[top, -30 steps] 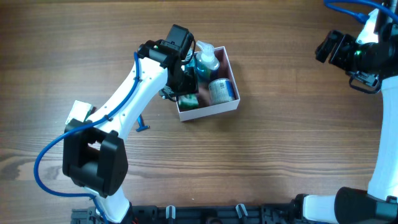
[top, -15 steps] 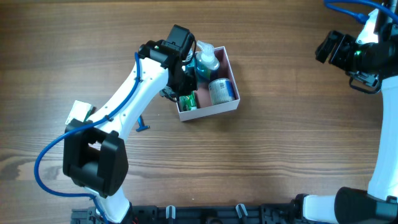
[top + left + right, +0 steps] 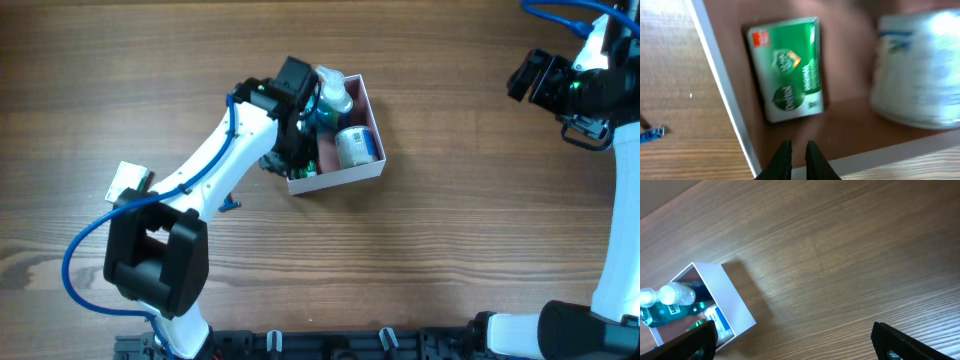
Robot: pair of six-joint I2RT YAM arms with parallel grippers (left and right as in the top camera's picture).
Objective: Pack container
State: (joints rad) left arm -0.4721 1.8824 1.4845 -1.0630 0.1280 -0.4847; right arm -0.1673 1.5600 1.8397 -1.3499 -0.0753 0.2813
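Wood-grain worktop (image 3: 450, 250) carries the container (image 3: 340, 178), a square white-walled box with a dusty pink floor, sitting left of centre under the left arm's wrist. Inside it, a green soap carton (image 3: 787, 70) lies flat in the corner nearest that arm. A white jar with a blue label (image 3: 920, 70) lies just beside it, and a teal bottle with a white cap (image 3: 330, 98) lies along the opposite side. A second ago the left claw (image 3: 797, 147) stood spread over the carton's corner. Now its fingers are clenched almost together with nothing between them, hanging above the pink floor just short of the carton. That reads as a closing, not a release: the carton already lay in the box, so no new item counts as packed. Out on the wood to the left, a small blue object (image 3: 230, 205) lies apart from the box and may be next. At the far right edge, the right claw (image 3: 792, 325) hangs spread wide and empty, facing the box from well away
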